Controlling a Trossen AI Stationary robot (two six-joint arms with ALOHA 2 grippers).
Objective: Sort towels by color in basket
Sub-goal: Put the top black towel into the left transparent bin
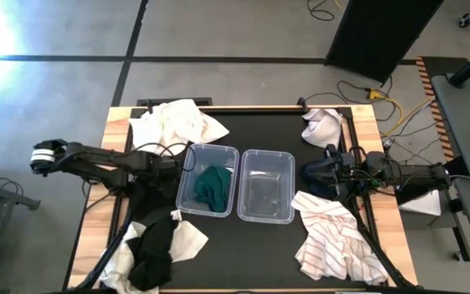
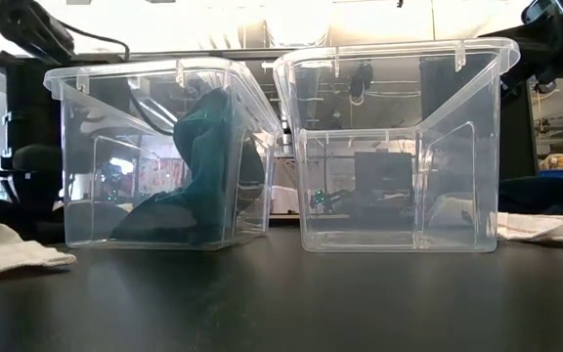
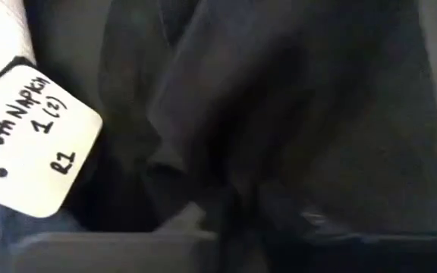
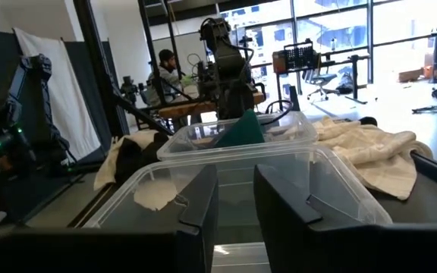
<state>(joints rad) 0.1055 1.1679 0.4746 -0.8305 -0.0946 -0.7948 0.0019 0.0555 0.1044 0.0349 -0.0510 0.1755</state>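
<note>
Two clear bins stand side by side mid-table. The left bin holds a dark green towel; the right bin holds nothing. My left gripper is by the left bin's left wall, over a black towel; dark cloth and a white paper tag fill its wrist view. My right gripper is open and empty, level at the right bin's right rim. A navy towel lies under that arm. A white striped towel lies near right.
Cream towels lie at the far left and a white towel at the far right. Black and white towels are heaped at the near left. A person sits in the room beyond the table.
</note>
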